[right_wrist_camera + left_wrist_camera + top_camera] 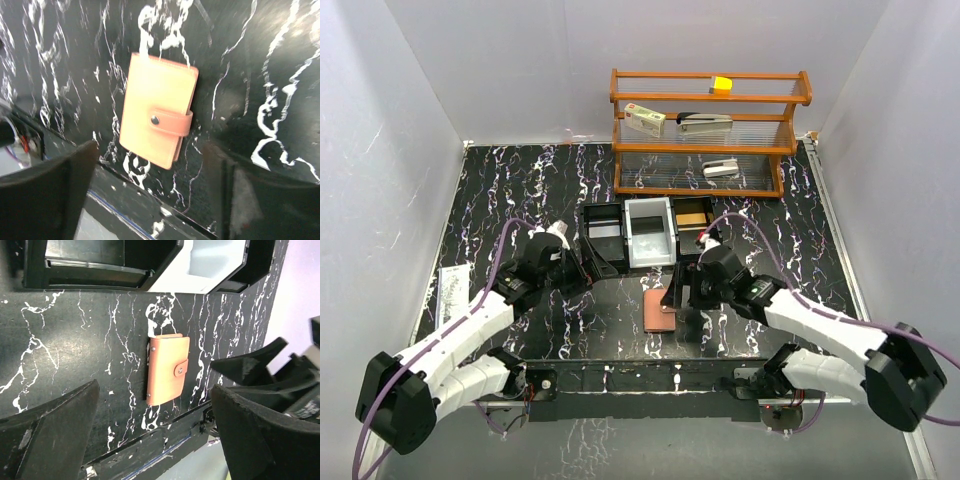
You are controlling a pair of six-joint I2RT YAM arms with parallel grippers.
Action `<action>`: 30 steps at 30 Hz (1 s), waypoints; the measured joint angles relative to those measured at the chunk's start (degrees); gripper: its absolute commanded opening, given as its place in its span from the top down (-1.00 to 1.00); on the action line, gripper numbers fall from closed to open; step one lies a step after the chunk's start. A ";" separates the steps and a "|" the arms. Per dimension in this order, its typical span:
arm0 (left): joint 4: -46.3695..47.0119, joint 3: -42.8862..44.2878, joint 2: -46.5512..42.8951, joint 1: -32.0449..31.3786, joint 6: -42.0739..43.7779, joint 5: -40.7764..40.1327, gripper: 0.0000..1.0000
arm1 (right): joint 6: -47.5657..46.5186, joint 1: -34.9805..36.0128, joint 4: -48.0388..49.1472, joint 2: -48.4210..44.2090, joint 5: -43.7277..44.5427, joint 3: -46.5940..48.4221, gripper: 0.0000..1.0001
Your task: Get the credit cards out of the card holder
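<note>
This is a robotics lab test cell. Plain white panels (410,150) wall in the left, far and right edges of a black marble-patterned surface (520,190). Two white-and-black robot arms, the left arm (470,325) and the right arm (820,325), are bolted to a black metal rail (640,382) along the near edge, trailing purple cables (503,245). A wooden rack (710,98) with clear shelves holding a few small staged items stands at the far right corner.

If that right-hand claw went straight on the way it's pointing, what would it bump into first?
Most likely the card holder. In the wrist view it lies closed and flat on the table, centred ahead of the open right gripper. How far off it is, the pictures do not show clearly.
</note>
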 measured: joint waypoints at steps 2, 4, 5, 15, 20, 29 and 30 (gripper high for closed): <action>0.61 0.00 -0.22 -0.02 0.00 0.15 -0.81 | 0.76 -0.07 -2.23 -3.04 5.16 2.12 -0.96; 1.18 0.00 -0.28 -0.04 0.20 0.26 -0.79 | 1.70 -0.07 -3.45 -5.49 9.79 3.52 -0.96; 1.29 0.00 -0.31 -0.04 0.37 0.33 -0.78 | 2.84 -0.04 -4.07 -6.84 12.48 3.98 -0.96; 1.22 0.04 -0.59 -3.10 5.79 -2.89 -0.70 | 5.14 -0.31 -2.05 -13.11 14.67 2.89 -0.60; 1.40 1.46 4.76 -11.89 9.27 -9.64 -0.69 | 6.43 2.84 -2.60 -2.25 12.11 3.50 -0.38; 6.78 -0.85 5.97 -17.27 5.35 -15.26 -0.66 | 9.11 11.98 -10.29 3.21 18.62 8.28 -0.08; 7.15 -0.94 5.97 -17.27 4.87 -15.50 -0.66 | 9.20 12.24 -10.86 4.09 19.17 9.11 -0.07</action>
